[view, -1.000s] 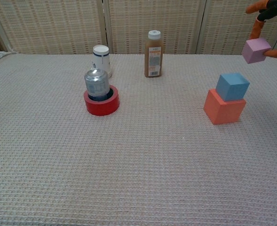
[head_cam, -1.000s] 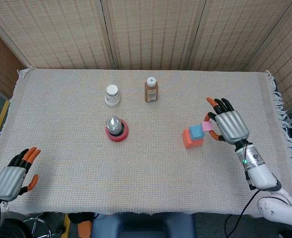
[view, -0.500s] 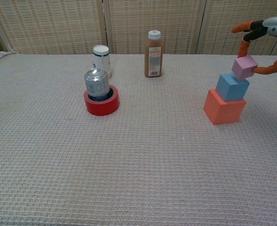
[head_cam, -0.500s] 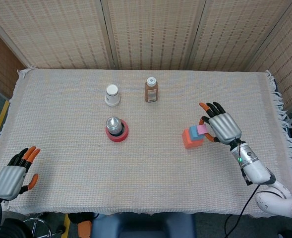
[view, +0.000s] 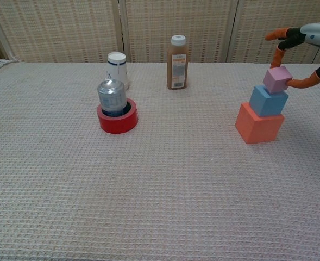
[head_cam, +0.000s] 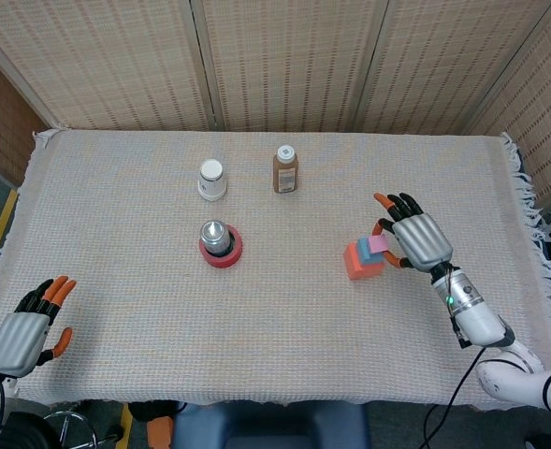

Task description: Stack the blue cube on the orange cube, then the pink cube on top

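Now pink cube [view: 277,79] between right hand [head_cam: 416,237] fingertips.

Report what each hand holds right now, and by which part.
The right hand pinches the pink cube by its opposite side faces, atop the blue cube. The left hand holds nothing.

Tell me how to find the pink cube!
Look at the right side of the woven tablecloth, where coloured cubes make a little tower. The orange cube is at the bottom, the blue cube sits on it, and the pink cube is on top. It is the smallest, between the right hand's fingers.
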Controlling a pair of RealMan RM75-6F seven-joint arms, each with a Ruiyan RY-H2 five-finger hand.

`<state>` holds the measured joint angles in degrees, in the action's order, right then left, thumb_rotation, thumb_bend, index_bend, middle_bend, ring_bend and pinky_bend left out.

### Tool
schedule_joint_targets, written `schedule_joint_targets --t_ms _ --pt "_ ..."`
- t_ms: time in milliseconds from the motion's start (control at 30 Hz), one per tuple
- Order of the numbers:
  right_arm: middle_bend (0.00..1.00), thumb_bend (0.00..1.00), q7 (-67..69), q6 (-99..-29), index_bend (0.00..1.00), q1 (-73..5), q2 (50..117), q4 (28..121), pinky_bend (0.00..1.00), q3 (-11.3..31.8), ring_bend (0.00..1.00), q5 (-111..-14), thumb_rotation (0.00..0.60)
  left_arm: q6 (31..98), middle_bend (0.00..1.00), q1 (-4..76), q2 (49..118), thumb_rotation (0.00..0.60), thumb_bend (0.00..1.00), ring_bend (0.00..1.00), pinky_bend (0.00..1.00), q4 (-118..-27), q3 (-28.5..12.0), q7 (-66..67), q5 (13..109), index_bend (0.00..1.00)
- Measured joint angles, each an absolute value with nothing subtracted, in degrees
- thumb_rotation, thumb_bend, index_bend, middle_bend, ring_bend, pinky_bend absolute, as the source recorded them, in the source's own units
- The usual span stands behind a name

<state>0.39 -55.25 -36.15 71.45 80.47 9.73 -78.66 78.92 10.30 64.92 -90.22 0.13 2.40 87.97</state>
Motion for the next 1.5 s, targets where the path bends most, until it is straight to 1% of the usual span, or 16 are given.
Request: schedule_joint_targets --t_ms 400,1200,1400,1500 --pt "0.00 0.28 2.1 -56.6 0.60 -36.0 73.6 79.3 0.00 10.1 0.00 -77.7 0.600 78.9 0.00 10.3 64.7 0.600 0.47 0.00 0.15 -90.3 0.1 1.9 88.0 0.00" --pt "0.00 0.28 0.3 -56.5 0.59 -36.1 74.7 78.0 0.00 9.1 0.00 -77.2 0.600 78.7 0.00 10.4 64.7 0.600 0.47 0.00 0.15 -90.1 0.3 1.8 88.1 0.00" --pt "0.00 0.28 0.1 -56.4 0.55 -36.0 74.6 78.0 0.00 8.9 0.00 -77.1 0.600 78.6 0.00 10.5 64.7 0.600 0.47 0.00 0.15 -90.2 0.3 1.9 88.1 0.00" --pt "0.00 0.28 0.0 -56.4 0.52 -36.0 74.6 78.0 0.00 9.0 0.00 -77.1 0.600 78.6 0.00 10.5 64.7 0.600 0.47 0.00 0.15 -90.2 0.3 1.9 88.0 0.00"
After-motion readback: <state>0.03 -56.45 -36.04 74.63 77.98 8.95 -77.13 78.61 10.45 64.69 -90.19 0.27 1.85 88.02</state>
